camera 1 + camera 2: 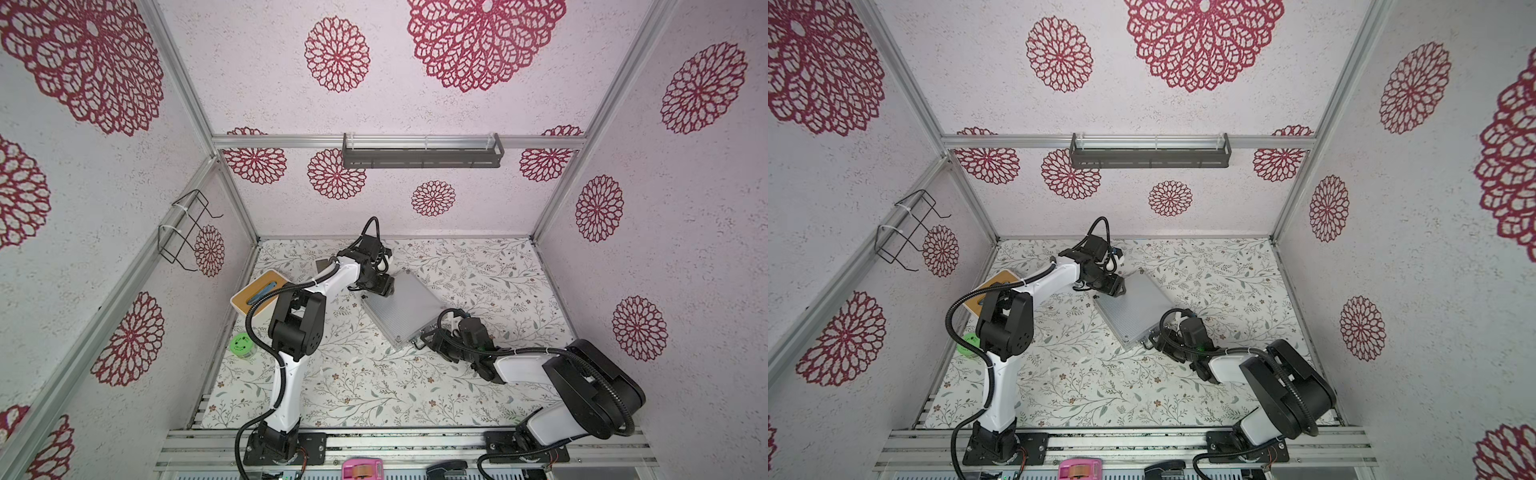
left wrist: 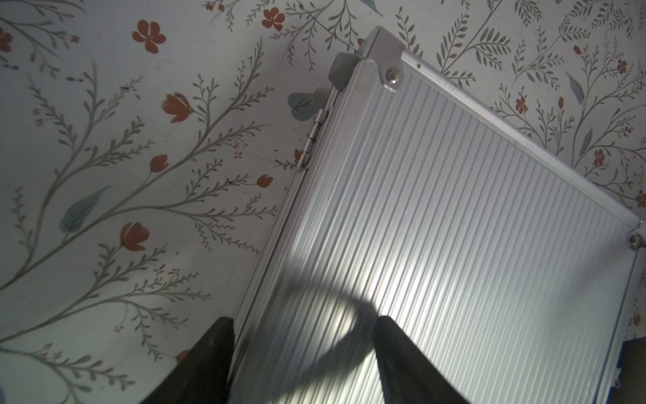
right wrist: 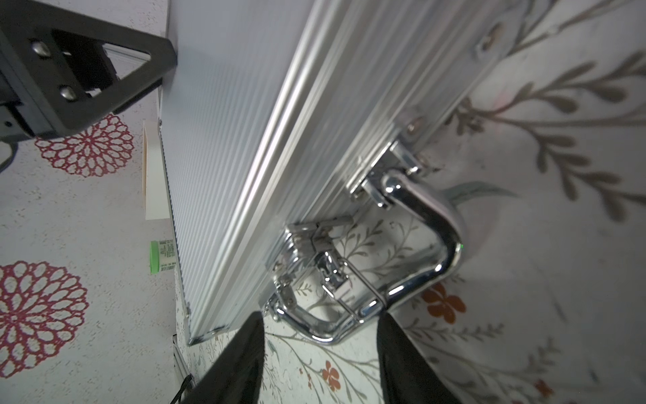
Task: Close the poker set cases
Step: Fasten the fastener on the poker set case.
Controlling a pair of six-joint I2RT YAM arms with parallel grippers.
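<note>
Both grippers stand parted, clamping nothing. The left gripper [image 2: 304, 319] rests a fingertip on the shut poker set case [image 1: 405, 311] beneath it; the right gripper [image 3: 321, 316] faces its handle [image 3: 444, 252] just ahead.

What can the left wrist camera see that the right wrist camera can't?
Only the left wrist view shows the hinge on the poker case and the corner beside it. Only the right wrist view shows the shiny handle and a latch. Both show the case's ribbed silver lid and the flowery table cover.
</note>
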